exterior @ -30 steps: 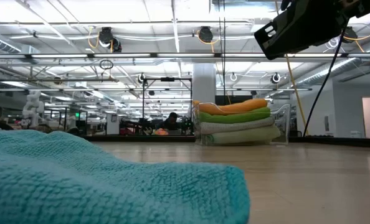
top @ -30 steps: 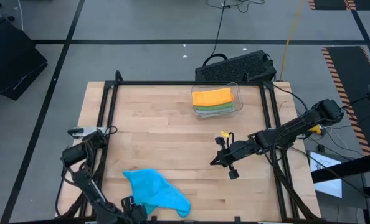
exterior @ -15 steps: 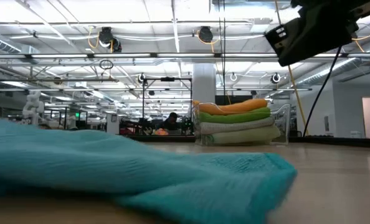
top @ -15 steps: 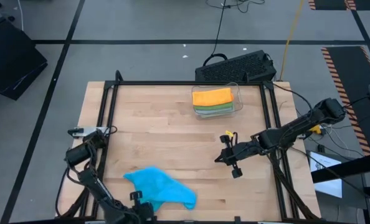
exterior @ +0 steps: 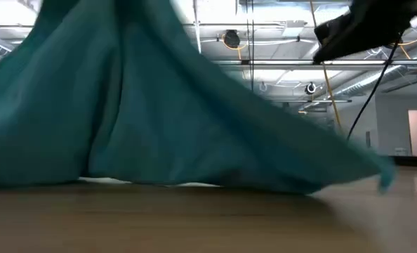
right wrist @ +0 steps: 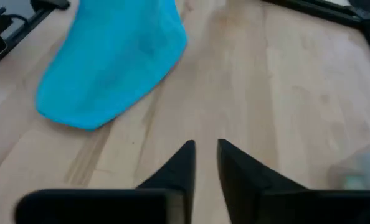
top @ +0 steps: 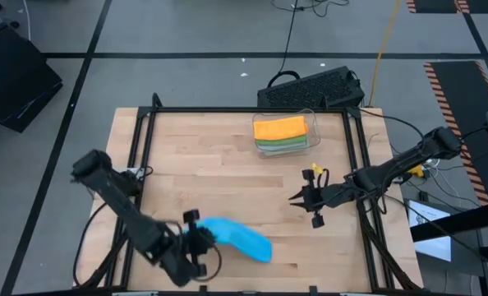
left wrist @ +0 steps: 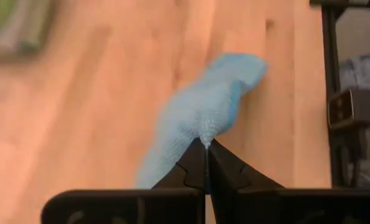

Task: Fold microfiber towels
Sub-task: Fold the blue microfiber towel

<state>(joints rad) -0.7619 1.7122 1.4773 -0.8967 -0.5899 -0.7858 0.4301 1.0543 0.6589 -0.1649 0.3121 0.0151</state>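
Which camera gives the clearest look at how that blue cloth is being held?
The left wrist view: the left claw is shut on the blue cloth. The high view shows the cloth whole; the low view is filled by it; the right wrist view shows its free end only.

In the high view the table (top: 227, 164) fills the middle of the frame. A bin (top: 287, 134) sits at its upper middle edge, with stacked towels (top: 280, 127) inside it. A black case lies just above the bin, off the table. A loose towel (top: 240, 239) lies at the lower middle, well apart from the bin. The left gripper (top: 203, 240) is at that towel's left end, pinching it. The right gripper (top: 301, 197) is right of centre, between bin and loose towel, above bare wood.
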